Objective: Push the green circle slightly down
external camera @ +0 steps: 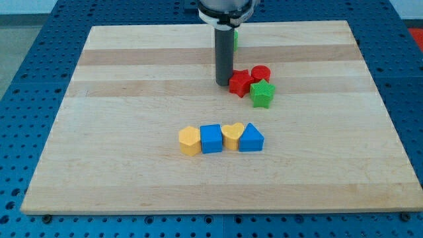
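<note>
Green circle (234,39) shows only as a thin green sliver at the right edge of my rod (223,56), near the view's top of the desk (119,112); most of it is hidden behind the rod, so its round shape cannot really be confirmed from here. No brand, label or writing can be read on any block, on the rod or on the desk.

As for jaws, the arm carries none: it ends in the straight dark rod, so nothing is open, closed or clamped. My tip (223,83) rests on the wood, below the green sliver in the view and apart from it. Just to the tip's right, touching or nearly touching the rod's lower end, sits the red star (240,82). Behind that star, toward the view's upper right, is the red circle (261,73), pressed close to it. The green star (262,94) lies just below the red circle and at the red star's right, the three forming a tight cluster.

Further toward the view's bottom, well apart from the tip, four blocks stand in a row, side by side and touching: from the view's left, the yellow hexagon (189,141), the blue square (211,139), the yellow heart (231,135) and the blue triangle (251,138).

The desk is a pale wooden board lying on a blue perforated base (26,39).
</note>
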You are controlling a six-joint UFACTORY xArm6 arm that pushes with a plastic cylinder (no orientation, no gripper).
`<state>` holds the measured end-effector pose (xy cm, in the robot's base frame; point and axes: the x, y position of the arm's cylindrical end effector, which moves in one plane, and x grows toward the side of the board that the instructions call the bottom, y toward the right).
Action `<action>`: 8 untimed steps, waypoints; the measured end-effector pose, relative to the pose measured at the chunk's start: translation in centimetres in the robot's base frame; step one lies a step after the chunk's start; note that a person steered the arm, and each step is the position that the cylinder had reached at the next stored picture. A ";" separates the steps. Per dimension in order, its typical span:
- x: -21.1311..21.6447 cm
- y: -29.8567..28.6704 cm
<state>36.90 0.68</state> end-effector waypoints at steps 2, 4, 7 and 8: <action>-4.2 -5.4; -10.7 -7.1; -14.0 4.8; -13.5 5.5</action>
<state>23.44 6.21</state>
